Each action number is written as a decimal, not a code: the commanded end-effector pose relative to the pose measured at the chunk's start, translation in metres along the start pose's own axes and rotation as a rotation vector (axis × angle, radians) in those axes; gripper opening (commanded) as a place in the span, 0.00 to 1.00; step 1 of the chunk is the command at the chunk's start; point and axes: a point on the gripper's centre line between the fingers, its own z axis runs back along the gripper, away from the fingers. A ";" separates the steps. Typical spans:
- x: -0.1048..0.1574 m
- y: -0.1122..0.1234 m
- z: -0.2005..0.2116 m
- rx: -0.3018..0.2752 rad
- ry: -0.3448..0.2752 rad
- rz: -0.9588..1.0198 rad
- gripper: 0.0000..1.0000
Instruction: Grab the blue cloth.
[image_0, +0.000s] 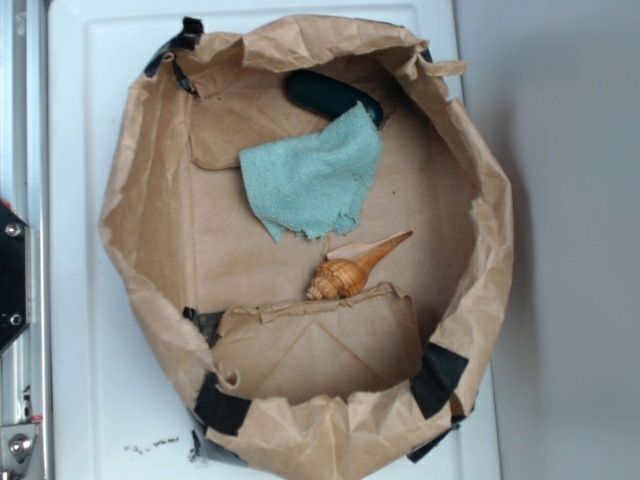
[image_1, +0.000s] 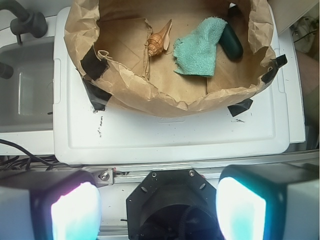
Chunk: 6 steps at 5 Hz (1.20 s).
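Note:
The blue cloth (image_0: 314, 182) is a pale teal terry washcloth lying flat inside a brown paper tub (image_0: 130, 170), its upper right corner over a dark green-black oblong object (image_0: 325, 94). It also shows in the wrist view (image_1: 200, 48). A tan spiral seashell (image_0: 355, 268) lies just below the cloth. My gripper (image_1: 158, 207) is open and empty, its two glowing pads (image_1: 75, 212) wide apart, held high and well back from the tub, over the robot's black base. The gripper does not show in the exterior view.
The paper tub sits on a white lid (image_0: 75, 250) and is held with black tape (image_0: 438, 378). A folded paper flap (image_0: 320, 340) lies in the tub near the shell. A grey sink basin (image_1: 25, 90) and faucet (image_1: 27, 20) stand beside the lid.

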 end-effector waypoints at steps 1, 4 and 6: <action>0.000 0.000 0.000 0.000 0.000 0.000 1.00; 0.147 -0.051 -0.025 -0.092 -0.086 -0.002 1.00; 0.147 -0.051 -0.025 -0.092 -0.086 -0.002 1.00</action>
